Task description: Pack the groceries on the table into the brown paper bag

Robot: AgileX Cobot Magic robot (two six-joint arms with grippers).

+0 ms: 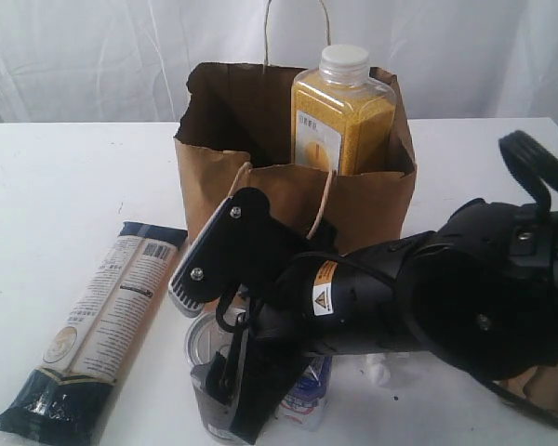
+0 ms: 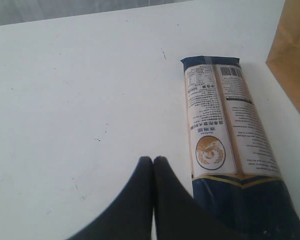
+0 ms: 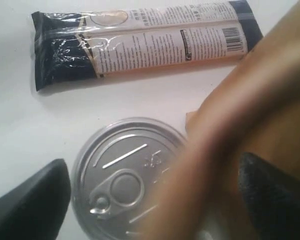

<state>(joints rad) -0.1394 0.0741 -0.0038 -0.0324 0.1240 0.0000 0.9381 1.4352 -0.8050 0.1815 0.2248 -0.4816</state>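
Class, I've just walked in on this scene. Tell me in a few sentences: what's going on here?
A two-armed robot is packing groceries into the brown paper bag. The yellow-grain bottle already stands inside the bag. The right gripper is open over the silver-topped can, a finger to either side, not yet gripping it. The left gripper is shut and empty, beside the long navy-cream packet, which lies flat on the table.
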